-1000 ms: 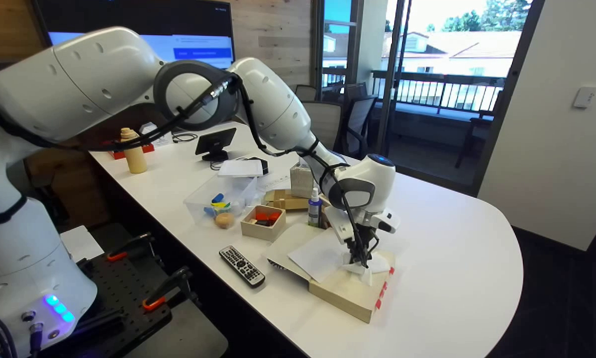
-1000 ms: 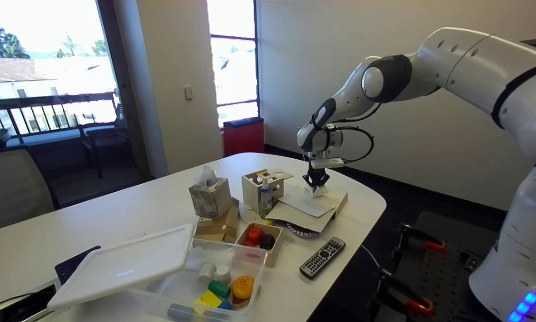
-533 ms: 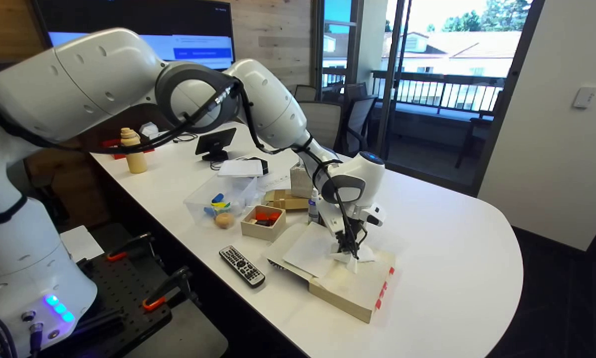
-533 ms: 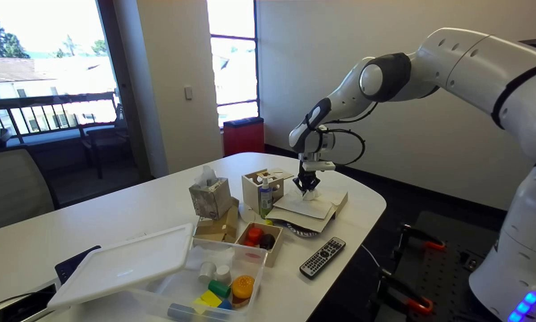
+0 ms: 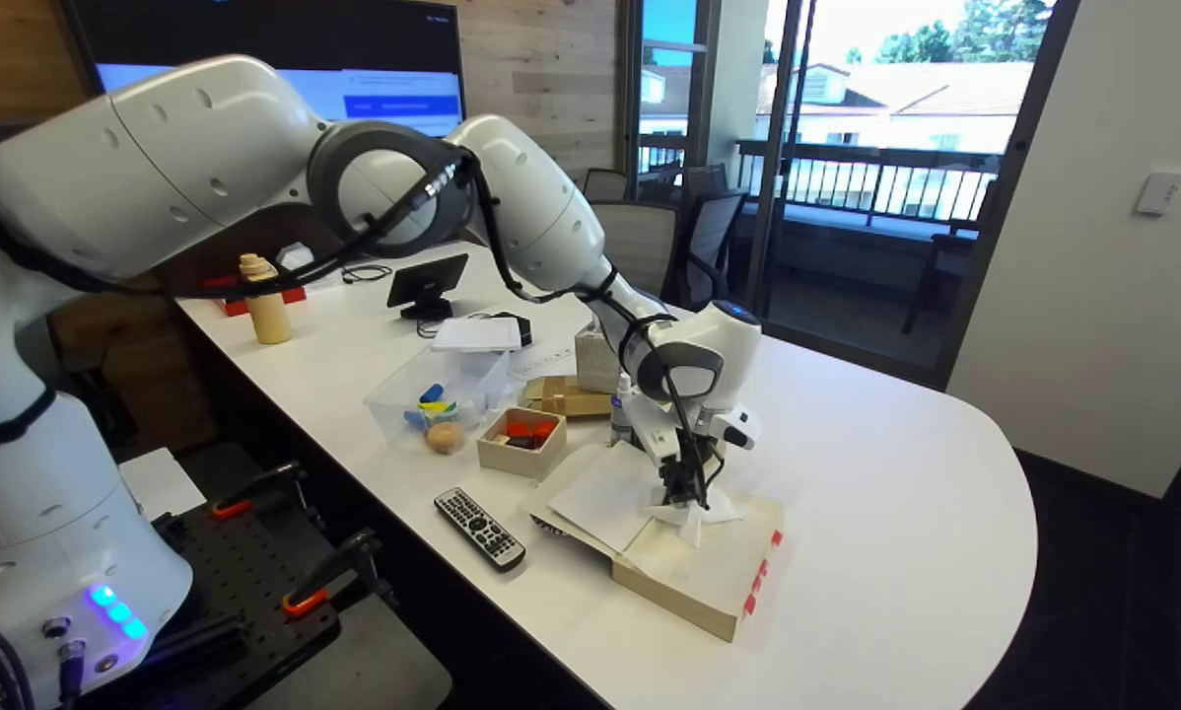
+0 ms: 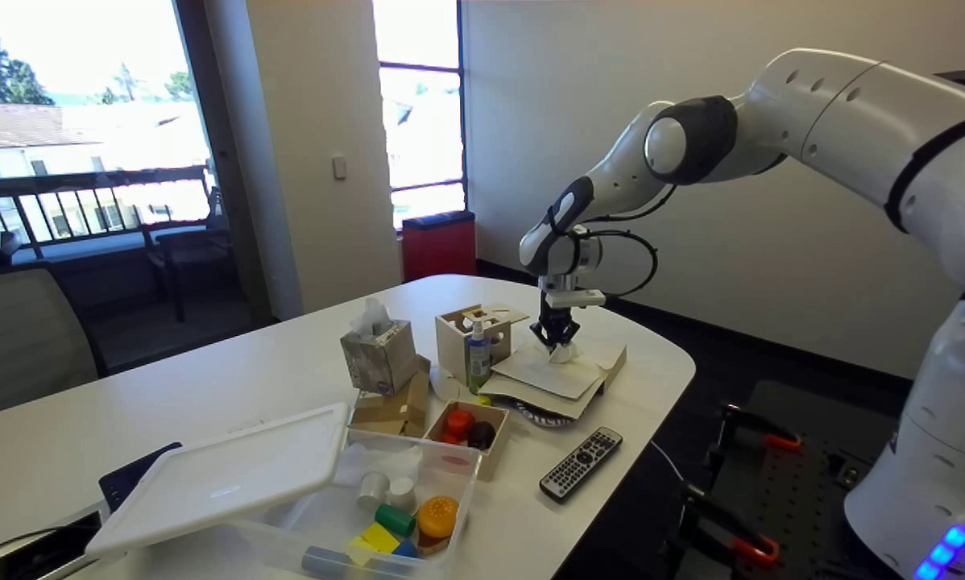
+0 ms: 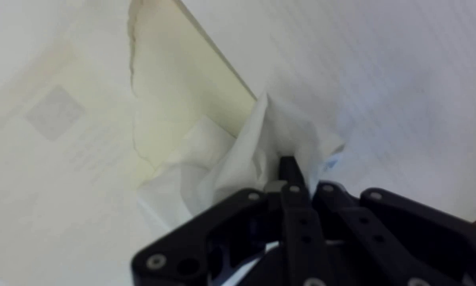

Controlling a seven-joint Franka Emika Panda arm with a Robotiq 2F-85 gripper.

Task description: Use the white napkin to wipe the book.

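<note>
As I look along the white table (image 5: 896, 493), the book (image 5: 704, 577) is closest to me on it, lying open near the rounded end, cream pages up and red marks along one edge. A grey-and-black remote (image 5: 480, 530) lies just beside it, toward the robot's base (image 5: 68, 552). Over the book the arm (image 5: 536, 197) points its gripper (image 5: 689, 501) down, the jaws pressed together on a bunched fold of the white napkin (image 5: 691, 525); in the wrist view its loose corners fan out over the pages, some of them printed. A little past that I see an open wooden box (image 5: 510, 460) and, partly behind the arm, a spray bottle (image 5: 620, 419). Next come a clear plastic bin (image 5: 385, 402), a cardboard box (image 5: 568, 398) and a tissue box (image 5: 597, 360), the last partly hidden by the arm. Farther off stands a tan bottle (image 5: 271, 320), upright, then a small black screen (image 5: 426, 281) on its stand, and beyond them a big lit screen (image 5: 393, 84) hangs against the wood-clad wall (image 5: 551, 59).
</note>
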